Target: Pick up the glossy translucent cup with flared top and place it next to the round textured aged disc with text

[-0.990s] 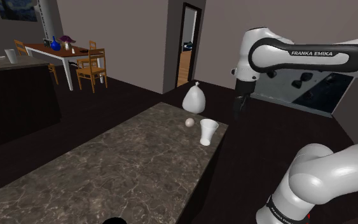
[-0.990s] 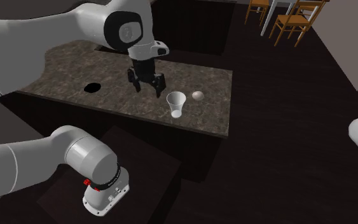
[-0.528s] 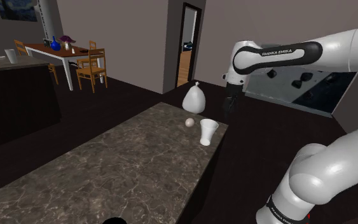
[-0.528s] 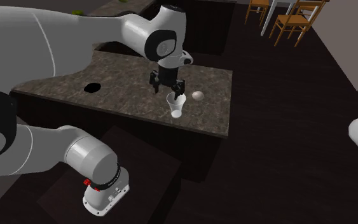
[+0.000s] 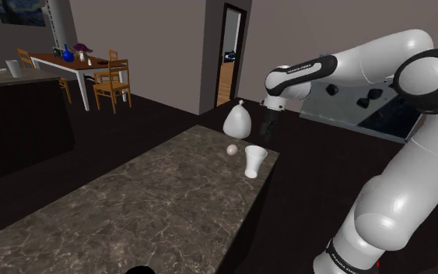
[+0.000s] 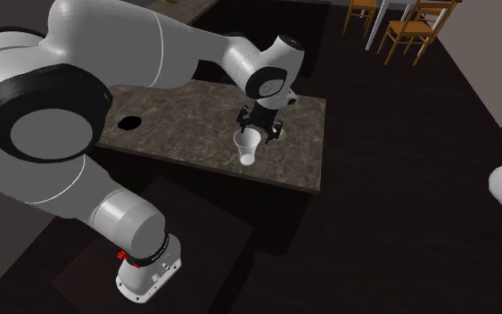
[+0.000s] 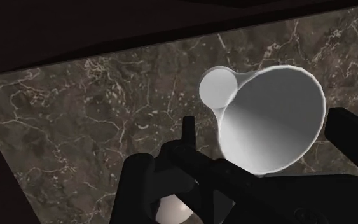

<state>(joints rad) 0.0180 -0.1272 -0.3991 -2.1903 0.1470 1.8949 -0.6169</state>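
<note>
The pale flared cup [image 5: 254, 162] [image 6: 248, 148] stands upright near the far corner of the dark marbled counter [image 5: 170, 202]. A small round pale ball [image 5: 231, 149] lies just beside it, toward the shoulder view's left. My black gripper [image 5: 265, 134] [image 6: 259, 132] hangs open just above the cup's rim. In the wrist view the cup's wide mouth [image 7: 273, 121] sits between the two spread fingers [image 7: 349, 135], and the gripper [image 7: 268, 137] grips nothing. A pale round shape [image 7: 171, 210], likely the ball, shows behind the hand.
A white sack-like object [image 5: 239, 121] sits beyond the counter's far end. The counter has a black round disc [image 6: 130, 123] toward the stand. Its edge runs close to the cup. A dining table with wooden chairs [image 5: 104, 78] stands far off.
The arm has swung toward the shoulder view's left, carrying the open gripper from beside the counter to right over the cup. Cup and disc have not moved.
</note>
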